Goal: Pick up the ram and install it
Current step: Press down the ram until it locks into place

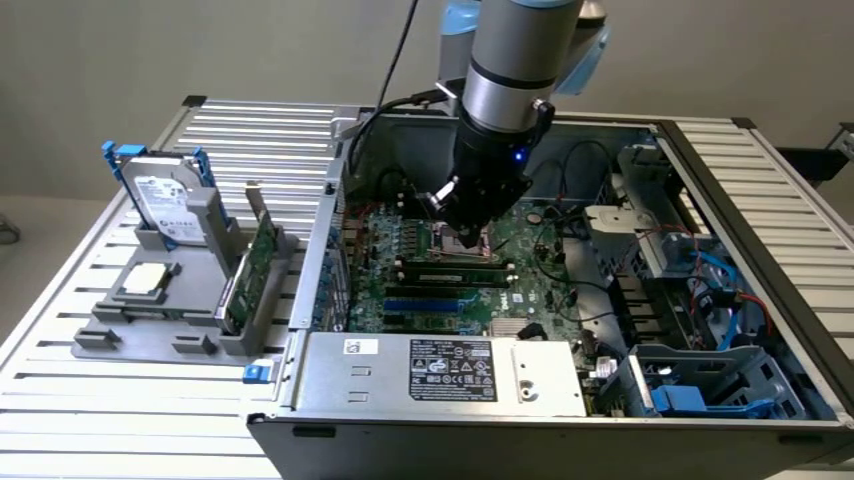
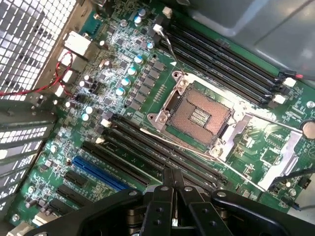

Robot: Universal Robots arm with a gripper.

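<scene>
In the exterior view my gripper (image 1: 461,222) hangs inside the open computer case, low over the CPU socket (image 1: 454,240). What looks like the ram (image 1: 454,264), a long narrow dark-green stick, sits along a memory slot just in front of the socket, a little ahead of the fingertips. The wrist view shows my black fingers (image 2: 162,189) pressed together with nothing between them, above the black memory slots (image 2: 162,155) beside the open socket (image 2: 199,115). I cannot pick out the ram among those slots in the wrist view.
A grey fixture (image 1: 147,335) at the exterior view's left holds a hard drive (image 1: 167,205), a CPU chip (image 1: 144,280) and a taller green card (image 1: 267,255). Inside the case are the power supply (image 1: 441,370), blue slots (image 1: 427,300), cables and drive cages (image 1: 707,385).
</scene>
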